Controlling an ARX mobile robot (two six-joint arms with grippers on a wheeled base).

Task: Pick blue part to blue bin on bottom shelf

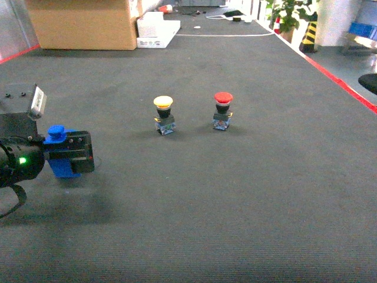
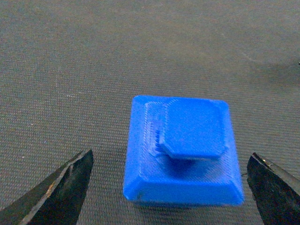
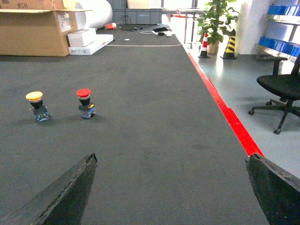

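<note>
Your blue part sits on the dark gray carpet, at the left side of the head view. Your left gripper is around it, with its black fingers spread wide apart, one on each side, not touching it. Your right gripper is spread wide too and holds nothing, above bare carpet. Farther out stand a yellow button and a red button, near each other. A big cardboard box sits far back.
</note>
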